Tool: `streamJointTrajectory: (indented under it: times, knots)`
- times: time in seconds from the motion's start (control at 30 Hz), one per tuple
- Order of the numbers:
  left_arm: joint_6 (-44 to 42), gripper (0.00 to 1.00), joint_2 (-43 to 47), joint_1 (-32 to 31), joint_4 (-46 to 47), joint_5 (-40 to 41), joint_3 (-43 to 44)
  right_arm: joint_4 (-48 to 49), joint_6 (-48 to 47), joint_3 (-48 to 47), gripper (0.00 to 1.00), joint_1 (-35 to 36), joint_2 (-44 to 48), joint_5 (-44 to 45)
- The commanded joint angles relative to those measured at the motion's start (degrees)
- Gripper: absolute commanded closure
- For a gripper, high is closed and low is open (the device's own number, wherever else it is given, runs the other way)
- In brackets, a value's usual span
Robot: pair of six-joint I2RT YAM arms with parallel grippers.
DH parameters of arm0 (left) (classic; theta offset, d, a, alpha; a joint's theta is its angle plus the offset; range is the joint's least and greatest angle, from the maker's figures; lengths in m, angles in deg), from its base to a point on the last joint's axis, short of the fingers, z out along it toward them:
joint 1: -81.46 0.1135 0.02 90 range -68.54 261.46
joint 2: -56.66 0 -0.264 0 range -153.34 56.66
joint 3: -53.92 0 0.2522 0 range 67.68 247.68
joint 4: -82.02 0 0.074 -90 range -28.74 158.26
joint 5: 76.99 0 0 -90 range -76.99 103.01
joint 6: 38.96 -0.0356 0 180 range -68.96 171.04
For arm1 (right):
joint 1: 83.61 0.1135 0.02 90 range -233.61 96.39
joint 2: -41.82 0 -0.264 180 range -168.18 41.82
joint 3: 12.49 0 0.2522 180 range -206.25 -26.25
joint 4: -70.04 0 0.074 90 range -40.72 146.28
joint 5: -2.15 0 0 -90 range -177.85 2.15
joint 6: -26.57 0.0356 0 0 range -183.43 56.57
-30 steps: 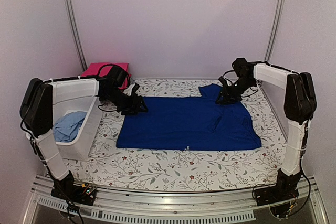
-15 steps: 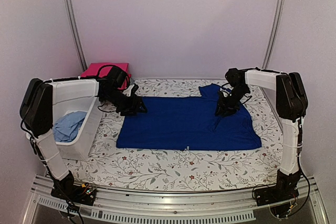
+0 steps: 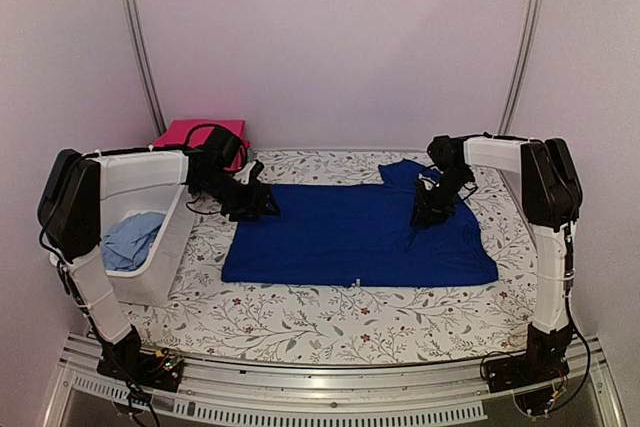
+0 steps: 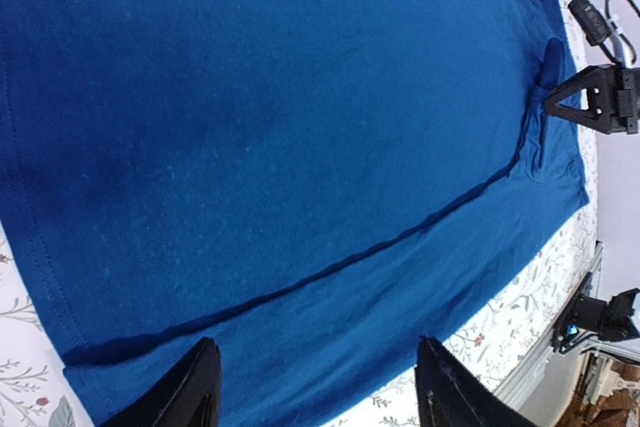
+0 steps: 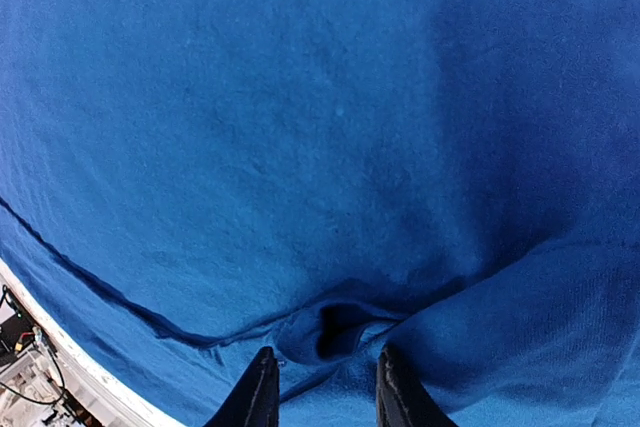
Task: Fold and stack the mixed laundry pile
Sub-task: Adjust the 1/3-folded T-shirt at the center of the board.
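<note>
**Right claw (image 3: 425, 215) lowered onto the royal-blue garment (image 3: 340, 237)**

Since a second ago, the right claw has been lowered onto the right part of the garment, while the left claw (image 3: 262, 205) has been kept at the far left edge.

From the top camera, the royal-blue garment is seen spread flat across the middle of the flower-patterned table (image 3: 300, 317). A pale-blue garment (image 3: 130, 239) is heaped inside the white basket (image 3: 140, 175) on the left. A pink-red box (image 3: 190, 132) is set behind the basket.

From the left wrist, the left claw (image 4: 318, 387) is shown wide open over the blue cloth (image 4: 280, 147), and nothing is held between its fingers. The right claw (image 4: 555, 107) is seen at the end of a raised crease.

From the right wrist, the right claw (image 5: 320, 387) is shown with its fingers only narrowly parted. A small pucker of blue cloth (image 5: 330, 332) is gathered just ahead of the tips. It is not yet pinched.
</note>
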Motion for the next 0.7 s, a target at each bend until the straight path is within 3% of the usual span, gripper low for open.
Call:
streamJointTrajectory:
  times: [0.0, 0.13, 0.3, 0.67]
  knots:
    - [-0.2, 0.34, -0.5, -0.1, 0.2, 0.3, -0.2, 0.7, 0.5, -0.3, 0.71, 0.0, -2.1, -0.8]
    - [-0.1, 0.34, -0.5, -0.1, 0.2, 0.3, -0.3, 1.0, 0.5, -0.6, 0.80, -0.1, -2.2, -0.9]
    - [-0.1, 0.34, -0.3, 0.0, 0.2, 0.4, -0.6, 1.6, 0.5, -2.2, 1.00, 0.0, -1.8, -2.8]
    - [-0.1, 0.34, -1.4, -0.1, 0.4, 0.0, -0.6, 0.5, 1.1, -6.5, 1.00, 1.1, -2.0, -6.5]
